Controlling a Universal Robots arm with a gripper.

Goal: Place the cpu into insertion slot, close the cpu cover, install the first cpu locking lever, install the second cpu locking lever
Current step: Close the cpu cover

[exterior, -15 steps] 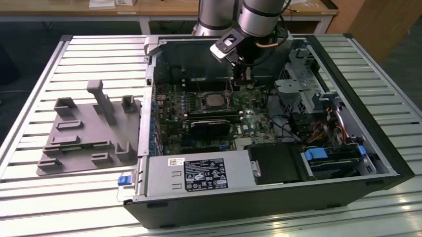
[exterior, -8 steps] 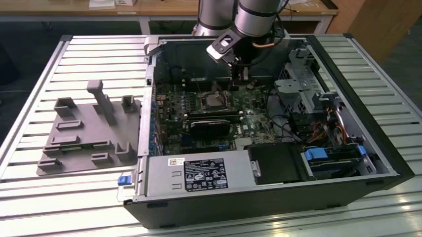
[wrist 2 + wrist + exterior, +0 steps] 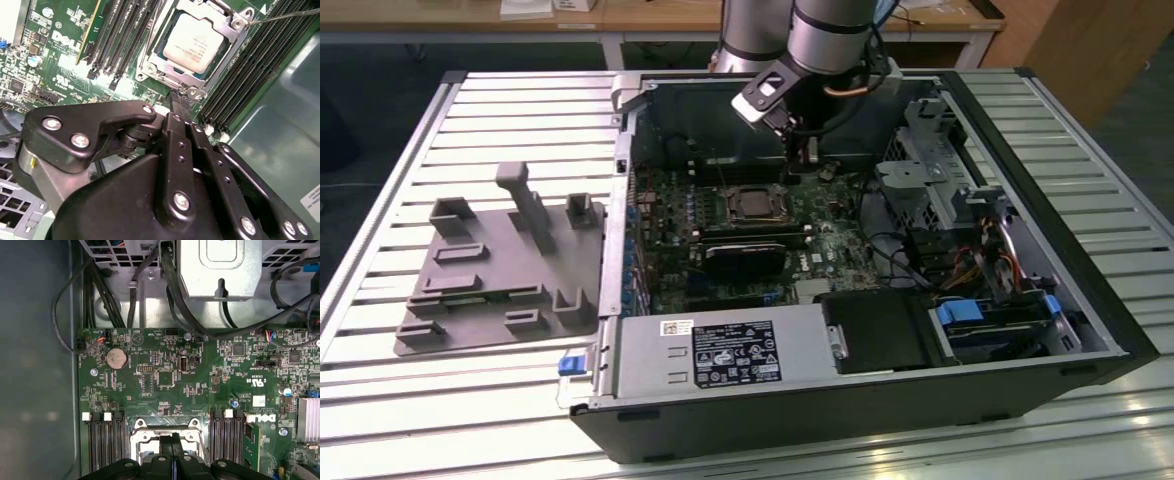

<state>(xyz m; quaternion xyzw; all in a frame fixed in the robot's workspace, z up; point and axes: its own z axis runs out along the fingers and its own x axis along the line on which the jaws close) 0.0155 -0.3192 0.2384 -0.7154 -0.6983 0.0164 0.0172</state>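
Gripper (image 3: 178, 99) linkages sit closest to the lens in the second wrist view. Its two fingers are pressed together with nothing visible between them, and the tips are just beside the near edge of the socket. This suits pushing on or hooking socket hardware, not carrying a part.

1. Slatted table (image 3: 454, 130): supports the whole assembly, with a grey fixture (image 3: 500, 270) lying beside the case.
2. Computer case (image 3: 881, 420): lies on its side with the panel off, so the arm can reach in from above.
3. Motherboard (image 3: 200, 380): lies flat in the case, facing the open side.
4. Insertion slot (image 3: 161, 75): located between the rows of long black memory slots and occupied.
5. Cpu cover (image 3: 234, 36): appears to lie flat over the chip's edges, framing the metal top through its square opening.
6. Cpu (image 3: 194, 42): seated in the insertion slot, pale top facing outward.
7. Locking lever (image 3: 287, 15): a thin wire rod projecting away from the socket corner, judged not yet latched.
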